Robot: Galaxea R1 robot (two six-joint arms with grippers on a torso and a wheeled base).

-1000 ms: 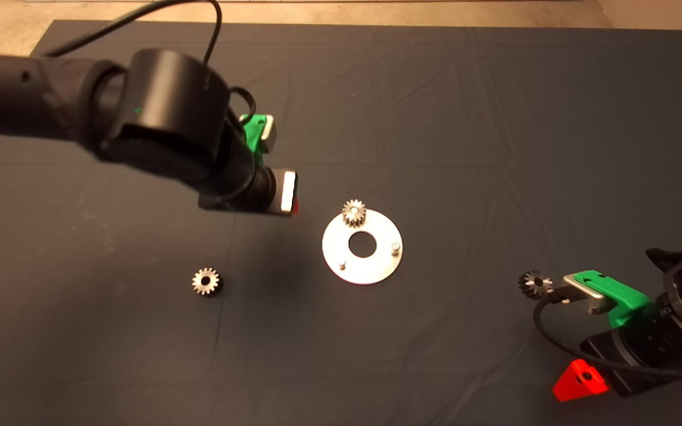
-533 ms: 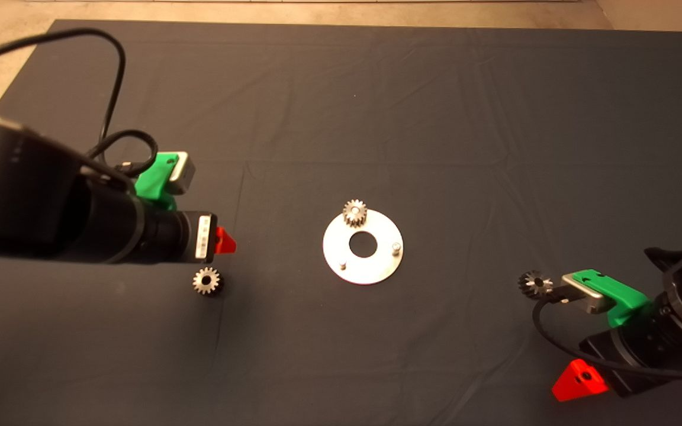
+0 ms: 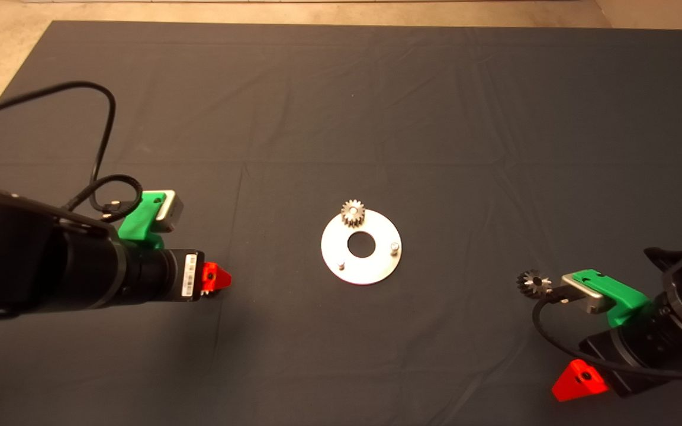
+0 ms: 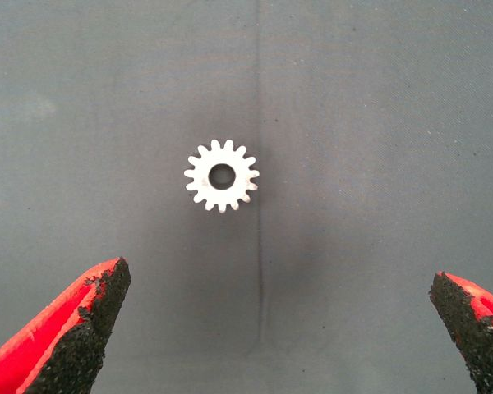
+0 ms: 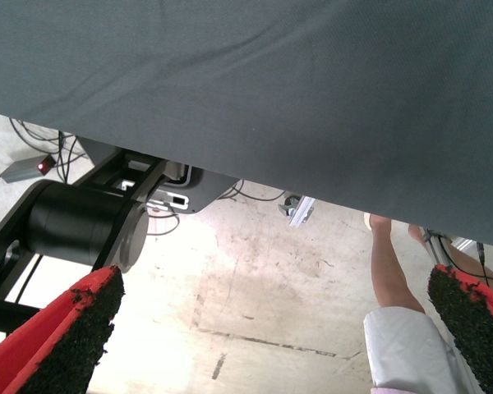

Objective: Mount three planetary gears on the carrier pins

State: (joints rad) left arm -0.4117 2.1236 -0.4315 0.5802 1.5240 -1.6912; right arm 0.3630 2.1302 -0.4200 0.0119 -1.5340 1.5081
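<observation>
The shiny disc [image 3: 376, 269] lies mid-mat with one planetary gear [image 3: 353, 212] seated on its far carrier pin. Two carrier pins [image 3: 395, 245] [image 3: 341, 265] stand bare. A second gear [image 4: 222, 174] lies flat on the mat, and my left gripper [image 4: 275, 328] hovers over it, open wide, with its pads [image 4: 86, 324] well apart from the teeth. In the head view the left gripper [image 3: 215, 277] covers that gear. A third gear [image 3: 531, 283] lies at the right, just beside my parked right gripper [image 3: 578, 378], which is open.
The mat's edge [image 5: 230, 176] crosses the right wrist view, with the robot's base, cables and a person's leg [image 5: 390, 271] on the floor beyond. A cable [image 3: 101, 136] loops behind the left arm.
My left arm has swung away from the disc, back to the left and toward the near side, and now sits over the loose left gear, hiding it from above. The right arm is still.
</observation>
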